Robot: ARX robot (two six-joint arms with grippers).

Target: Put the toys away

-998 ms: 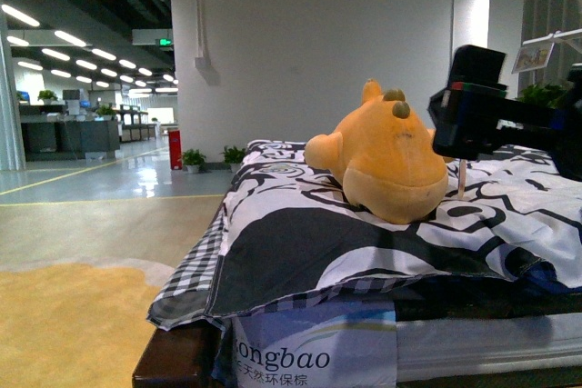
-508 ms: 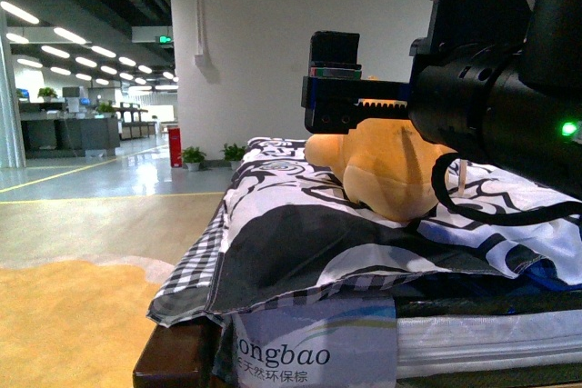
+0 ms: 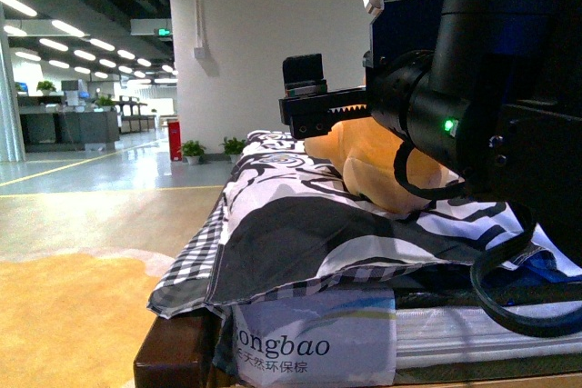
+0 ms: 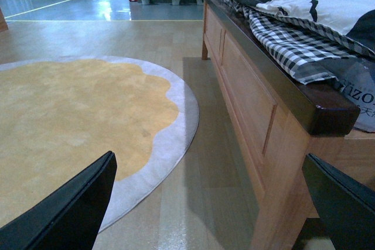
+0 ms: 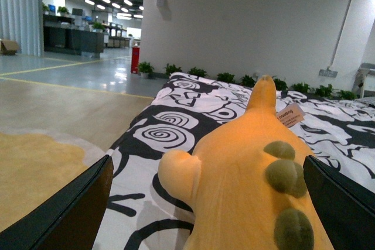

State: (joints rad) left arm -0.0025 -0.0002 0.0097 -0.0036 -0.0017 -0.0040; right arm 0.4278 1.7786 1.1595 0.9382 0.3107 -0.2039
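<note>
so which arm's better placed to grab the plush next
Right. The right gripper is open and already at the plush, which fills the middle of its wrist view. The left gripper is open too, but low beside the bed frame, facing the rug.

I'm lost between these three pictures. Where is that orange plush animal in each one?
Front view: the orange plush animal lies right of centre on the black-and-white quilt, partly hidden by the right arm.
Left wrist view: not clearly in it.
Right wrist view: close up, filling much of the picture.
Shared landmark: the quilt, which shows in all three views.
</note>
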